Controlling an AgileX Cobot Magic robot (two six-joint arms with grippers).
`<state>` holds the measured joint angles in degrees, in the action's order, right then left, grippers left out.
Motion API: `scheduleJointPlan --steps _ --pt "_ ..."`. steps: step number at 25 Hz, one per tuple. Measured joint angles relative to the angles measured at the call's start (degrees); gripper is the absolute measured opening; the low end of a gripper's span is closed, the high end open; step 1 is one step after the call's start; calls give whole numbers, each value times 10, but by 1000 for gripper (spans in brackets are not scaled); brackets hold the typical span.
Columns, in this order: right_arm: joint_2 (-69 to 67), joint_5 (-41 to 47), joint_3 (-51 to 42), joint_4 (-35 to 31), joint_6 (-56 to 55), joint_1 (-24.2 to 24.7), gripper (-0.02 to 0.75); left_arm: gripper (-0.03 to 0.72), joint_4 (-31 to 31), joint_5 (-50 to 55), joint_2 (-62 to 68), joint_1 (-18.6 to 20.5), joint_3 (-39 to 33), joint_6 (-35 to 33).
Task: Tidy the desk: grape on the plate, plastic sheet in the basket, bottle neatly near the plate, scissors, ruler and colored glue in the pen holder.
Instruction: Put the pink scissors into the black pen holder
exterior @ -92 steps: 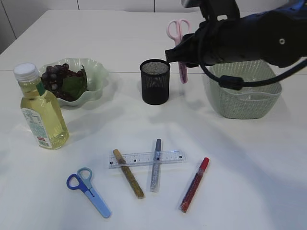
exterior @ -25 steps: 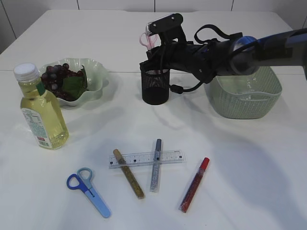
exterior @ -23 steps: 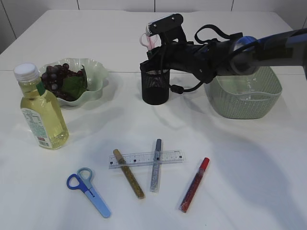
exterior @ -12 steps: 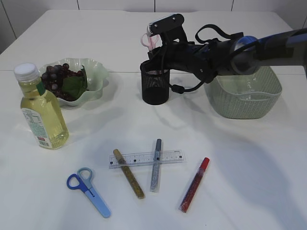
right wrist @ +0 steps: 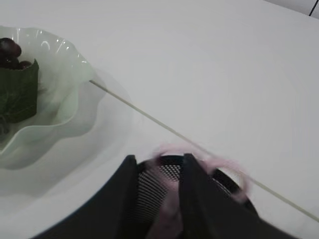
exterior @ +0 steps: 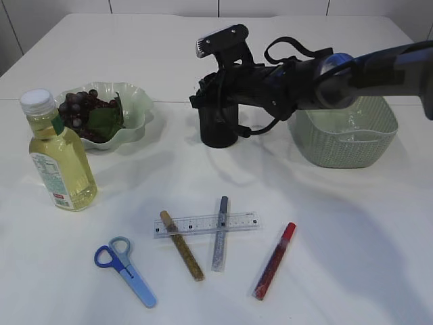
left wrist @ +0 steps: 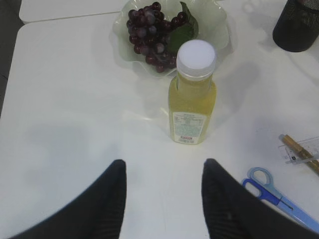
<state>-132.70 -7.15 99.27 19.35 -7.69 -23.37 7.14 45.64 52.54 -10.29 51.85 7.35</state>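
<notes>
My right gripper (exterior: 215, 101) hangs over the black mesh pen holder (exterior: 218, 134), its jaws (right wrist: 158, 159) apart at the rim. The pink scissors (right wrist: 172, 199) show blurred between the jaws, blades inside the holder (right wrist: 152, 184), handles at the rim. Grapes (exterior: 78, 108) lie on the green plate (exterior: 139, 108). The oil bottle (exterior: 59, 162) stands in front of the plate. Blue scissors (exterior: 125, 271), a clear ruler (exterior: 203, 223) and gold (exterior: 181, 254), silver (exterior: 220, 233) and red (exterior: 274, 261) glue tubes lie at the front. My left gripper (left wrist: 164, 164) is open and empty, short of the bottle (left wrist: 192, 107).
A green woven basket (exterior: 345, 145) stands right of the pen holder, under my right arm. The gold and silver tubes cross the ruler. The left wrist view also shows the plate (left wrist: 217, 30), the blue scissors (left wrist: 276, 196) and the pen holder (left wrist: 299, 27).
My right gripper has moved down and left over the pen holder. The pink scissors, held handles up above it before, have been lowered into the holder and no longer show in the exterior view.
</notes>
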Motion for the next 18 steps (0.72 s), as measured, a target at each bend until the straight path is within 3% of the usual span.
scheduleJointPlan --steps 13,18 --pt "24 53 0 1 0 -1 262 363 0 0 0 0 0 0" --pt "82 118 0 -14 -5 -1 262 363 -11 0 0 0 0 0"
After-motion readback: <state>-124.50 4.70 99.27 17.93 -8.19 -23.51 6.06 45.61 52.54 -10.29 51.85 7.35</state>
